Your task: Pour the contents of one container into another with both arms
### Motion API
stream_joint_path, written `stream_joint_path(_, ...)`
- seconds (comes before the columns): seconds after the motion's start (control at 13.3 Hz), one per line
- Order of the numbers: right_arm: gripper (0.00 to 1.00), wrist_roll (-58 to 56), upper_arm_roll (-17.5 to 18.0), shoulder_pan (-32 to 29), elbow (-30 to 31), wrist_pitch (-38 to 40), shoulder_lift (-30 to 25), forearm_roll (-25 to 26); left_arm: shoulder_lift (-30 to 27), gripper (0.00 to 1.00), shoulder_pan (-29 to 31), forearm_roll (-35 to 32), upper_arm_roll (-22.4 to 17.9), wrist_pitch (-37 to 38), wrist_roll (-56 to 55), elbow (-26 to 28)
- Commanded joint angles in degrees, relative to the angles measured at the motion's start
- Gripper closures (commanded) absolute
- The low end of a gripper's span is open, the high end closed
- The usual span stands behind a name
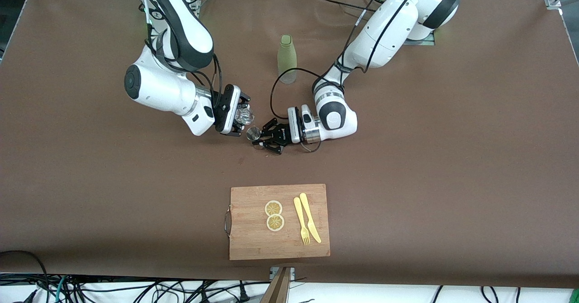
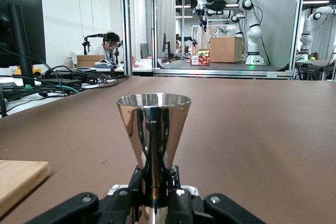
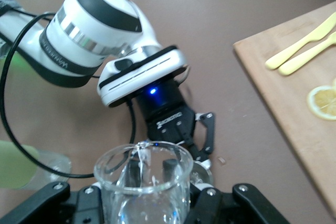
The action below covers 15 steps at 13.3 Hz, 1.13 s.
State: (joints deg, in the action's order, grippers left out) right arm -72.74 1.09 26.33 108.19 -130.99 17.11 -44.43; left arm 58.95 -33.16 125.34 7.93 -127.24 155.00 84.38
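A small shiny metal cup stands upright near the middle of the table, with my left gripper shut on its narrow waist. In the left wrist view the metal cup flares upward from the left gripper. A clear glass beaker is held in my right gripper, tilted with its mouth just above and beside the metal cup. The right wrist view shows the glass beaker in the right gripper, and the rim of the metal cup past the lip.
A pale green bottle stands upright closer to the robots' bases. A wooden cutting board with two lemon slices, a yellow fork and a yellow knife lies near the front edge of the table.
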Motion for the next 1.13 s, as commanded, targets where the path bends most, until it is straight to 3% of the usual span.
stream_joint_path(0.0,0.79,-3.36,0.14,-0.66,0.36,-2.78,-4.09,0.05,0.91,1.00,-0.68,2.01,-0.20,-0.55,2.24,-1.76)
stream_joint_path(0.23,0.79,-4.78,0.31,-3.38,1.67,-2.78,-8.13,0.14,0.38,1.00,0.02,1.75,-0.20,-0.46,2.24,-1.15)
stream_joint_path(0.53,0.79,-6.00,5.83,-11.79,1.41,-3.31,-12.18,-0.13,-1.72,1.00,2.04,1.49,-0.20,-0.02,2.94,2.26)
stream_joint_path(0.75,0.79,-12.66,9.53,-18.84,0.71,-2.69,-12.19,-5.30,-3.21,1.00,3.01,1.49,-0.20,0.24,2.94,4.64)
stream_joint_path(0.98,0.79,-21.89,15.50,-27.80,0.27,-1.73,-10.35,-10.13,-8.05,1.00,5.11,0.00,-0.20,0.24,2.77,10.26)
stream_joint_path(1.05,0.79,-25.23,16.04,-29.04,-0.52,-0.94,-8.78,-11.45,-9.10,1.00,6.08,-1.05,-0.11,0.42,2.77,11.76)
